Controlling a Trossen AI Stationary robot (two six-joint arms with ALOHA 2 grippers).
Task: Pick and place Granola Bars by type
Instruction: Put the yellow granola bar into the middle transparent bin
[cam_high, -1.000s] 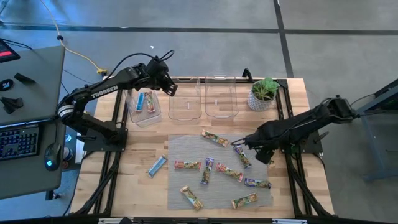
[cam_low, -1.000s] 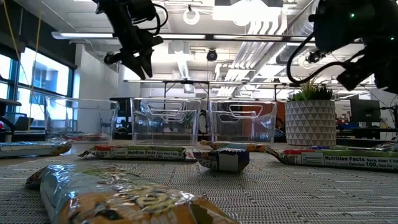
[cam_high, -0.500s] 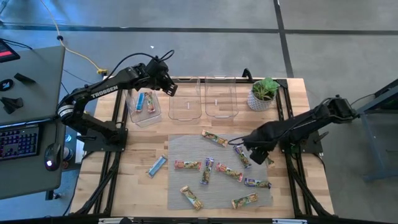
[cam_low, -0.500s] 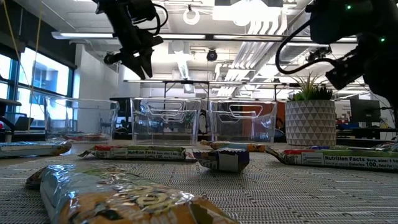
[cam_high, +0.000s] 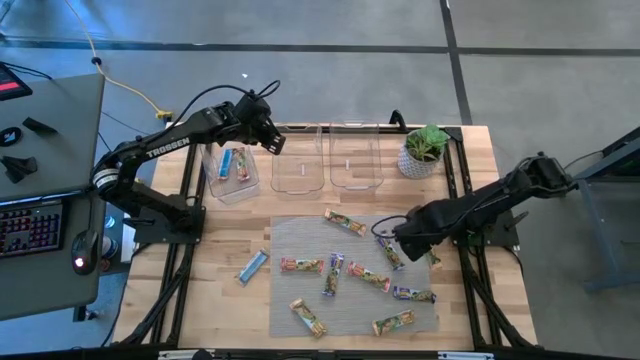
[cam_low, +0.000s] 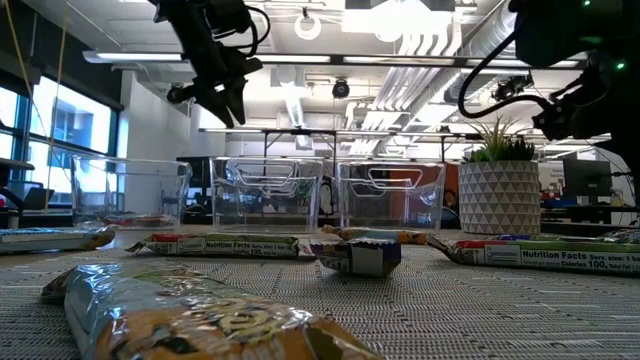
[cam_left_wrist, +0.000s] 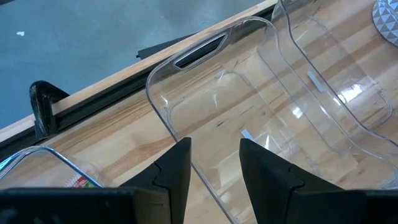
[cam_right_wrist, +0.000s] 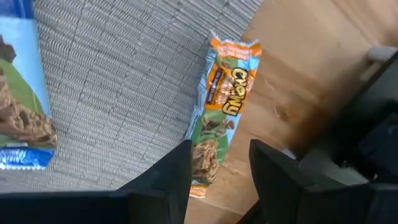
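Several granola bars lie flat on a grey mat (cam_high: 300, 235): green-orange (cam_high: 344, 222), red-pink (cam_high: 300, 265), purple (cam_high: 333, 272) and others. A blue bar (cam_high: 253, 265) rests on the bare wood left of the mat. My right gripper (cam_high: 400, 240) hovers open over the mat's right edge. In its wrist view (cam_right_wrist: 219, 177) a green-orange bar (cam_right_wrist: 221, 118) lies half on the mat and half on the wood, just ahead of the fingers. My left gripper (cam_high: 272, 143) hangs open and empty above the clear bins, and its wrist view (cam_left_wrist: 214, 165) faces the middle bin (cam_left_wrist: 249, 124).
Three clear bins stand in a row at the far side. The left one (cam_high: 230, 165) holds a blue and a red-pink bar; the middle (cam_high: 297, 165) and right (cam_high: 355, 160) ones show none. A potted plant (cam_high: 424, 150) stands at the far right. A desk with a keyboard (cam_high: 30, 225) is left of the table.
My right arm has shifted a little toward the table's left above the mat's right edge. The bars lie as before.
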